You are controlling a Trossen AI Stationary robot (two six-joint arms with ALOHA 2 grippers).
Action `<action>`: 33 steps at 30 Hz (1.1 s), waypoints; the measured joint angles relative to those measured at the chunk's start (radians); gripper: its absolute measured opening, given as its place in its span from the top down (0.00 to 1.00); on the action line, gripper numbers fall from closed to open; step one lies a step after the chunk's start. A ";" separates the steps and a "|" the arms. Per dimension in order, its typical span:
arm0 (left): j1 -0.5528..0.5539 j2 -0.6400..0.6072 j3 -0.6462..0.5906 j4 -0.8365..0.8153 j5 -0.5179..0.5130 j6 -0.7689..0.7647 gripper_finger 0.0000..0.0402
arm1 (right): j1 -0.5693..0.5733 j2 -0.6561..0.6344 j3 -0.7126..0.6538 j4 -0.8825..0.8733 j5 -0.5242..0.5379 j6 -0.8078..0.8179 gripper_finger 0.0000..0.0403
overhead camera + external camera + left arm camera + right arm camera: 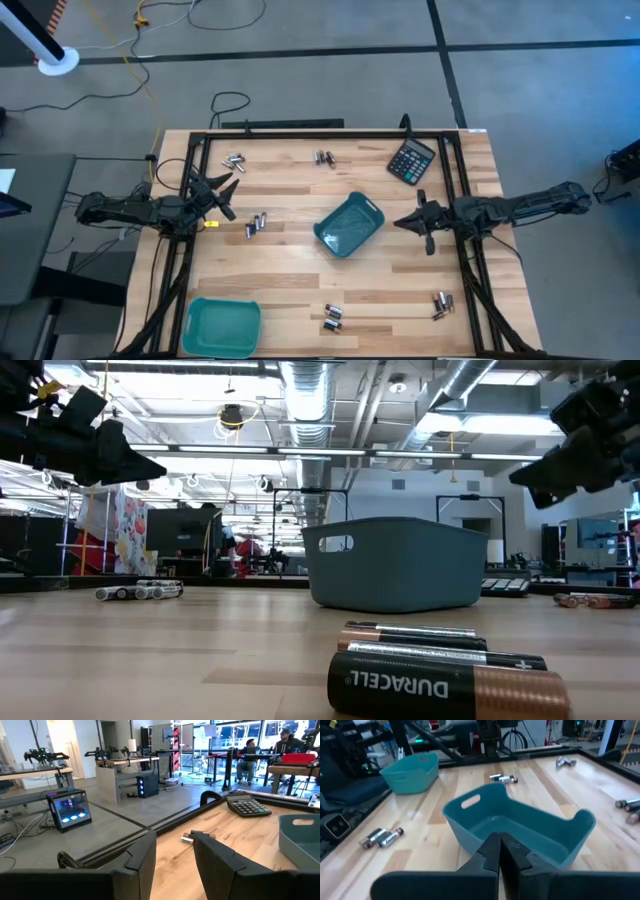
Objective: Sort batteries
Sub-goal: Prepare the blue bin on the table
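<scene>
I have the left gripper near the left edge, fingers apart, empty. My right gripper sits closed and empty beside the middle teal tray. Batteries lie scattered in small clusters across the worktop.

Teal trays; black-copper batteries; black calculator; pale wood table.
</scene>
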 joint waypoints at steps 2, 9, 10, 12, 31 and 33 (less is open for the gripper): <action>0.000 0.000 0.000 0.000 0.000 0.000 0.69 | -0.001 0.000 0.021 0.001 0.001 -0.004 0.96; 0.000 0.000 0.000 0.000 0.000 0.000 0.69 | 0.012 0.017 0.206 -0.167 0.091 0.007 0.99; 0.000 0.000 0.000 0.000 0.000 0.000 0.69 | 0.021 0.037 0.259 -0.229 0.136 0.015 0.99; 0.000 0.000 0.000 0.000 0.000 0.000 0.69 | 0.043 0.093 0.369 -0.356 0.227 0.021 1.00; 0.000 0.000 0.000 0.000 0.000 0.000 0.69 | 0.109 0.951 1.069 -1.009 0.470 1.148 1.00; 0.000 0.000 0.000 0.000 0.000 0.000 0.69 | 0.109 1.010 1.112 -1.069 0.405 1.251 1.00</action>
